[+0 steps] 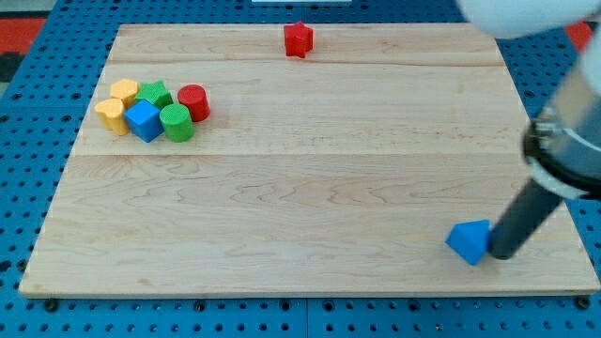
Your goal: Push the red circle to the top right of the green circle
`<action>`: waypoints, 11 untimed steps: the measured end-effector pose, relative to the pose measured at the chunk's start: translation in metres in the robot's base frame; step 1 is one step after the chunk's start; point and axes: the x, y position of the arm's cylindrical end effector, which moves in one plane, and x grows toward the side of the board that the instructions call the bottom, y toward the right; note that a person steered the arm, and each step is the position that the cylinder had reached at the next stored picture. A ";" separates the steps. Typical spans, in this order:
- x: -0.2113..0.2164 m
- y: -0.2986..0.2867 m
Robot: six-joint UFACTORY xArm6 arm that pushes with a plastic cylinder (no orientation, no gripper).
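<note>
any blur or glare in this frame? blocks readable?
Camera view: the arm's upper body is overexposed and blurred; the rod is soft, my tip beside the blue block. Red circle and green circle are sharp under even light with faint shadows.

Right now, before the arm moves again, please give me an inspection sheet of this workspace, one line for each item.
Surface: wooden board, flat, on a blue base.
Job's things: red circle already touches the green circle at its upper right, in the cluster at the view's left.
Clutter: green star, blue cube and two yellow blocks in that cluster; red block alone at the view's top; blue block at the bottom right.
Claw: none; my tip sits against the blue block's right side, far from the circles.
Cables: nothing seen.
Surroundings: red patches at the view's top corners.
</note>
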 end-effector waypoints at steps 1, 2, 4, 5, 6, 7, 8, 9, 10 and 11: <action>0.000 0.006; -0.066 0.012; -0.198 -0.182; -0.263 -0.238; -0.276 -0.334; -0.236 -0.317; -0.198 -0.283; -0.232 -0.302; -0.243 -0.351; -0.187 -0.352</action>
